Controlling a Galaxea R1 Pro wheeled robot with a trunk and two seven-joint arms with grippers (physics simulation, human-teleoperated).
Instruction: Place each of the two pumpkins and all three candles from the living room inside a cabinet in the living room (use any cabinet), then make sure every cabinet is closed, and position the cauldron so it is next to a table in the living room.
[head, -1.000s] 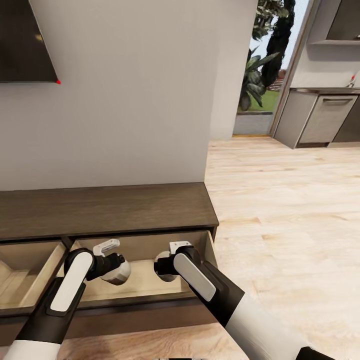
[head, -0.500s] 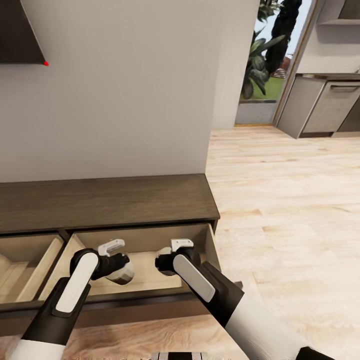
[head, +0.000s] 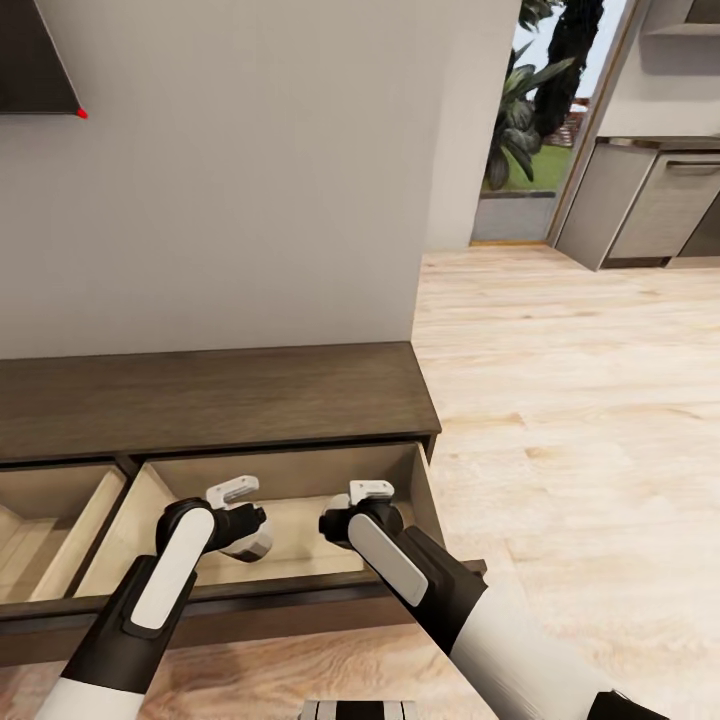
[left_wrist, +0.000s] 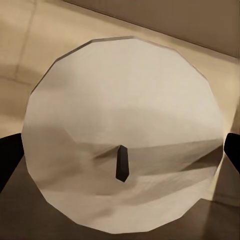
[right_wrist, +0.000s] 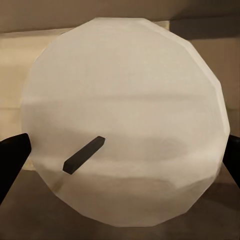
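Note:
The long dark brown cabinet (head: 200, 400) stands against the wall with two drawers pulled out, showing light wood insides. Over the right-hand open drawer (head: 300, 555), my left gripper (head: 250, 532) is shut on a pale candle (left_wrist: 120, 100). Its dark wick faces the left wrist camera, and the black fingertips (left_wrist: 7, 160) press on its sides. Beside it, my right gripper (head: 335, 520) is shut on a second pale candle (right_wrist: 125, 100), with fingertips (right_wrist: 12, 155) on either side. Both candles hang just above the drawer's floor. The pumpkins, cauldron and table are out of view.
A second open drawer (head: 45, 540) lies at the left. A dark screen (head: 30, 60) hangs on the grey wall above the cabinet. Light wood floor (head: 580, 420) stretches to the right toward grey kitchen units (head: 660, 205) and a glass door with plants (head: 525, 120).
The head camera has shifted, sliding the whole picture a little. Both grippers still hold their candles over the right-hand drawer, sitting slightly deeper in it.

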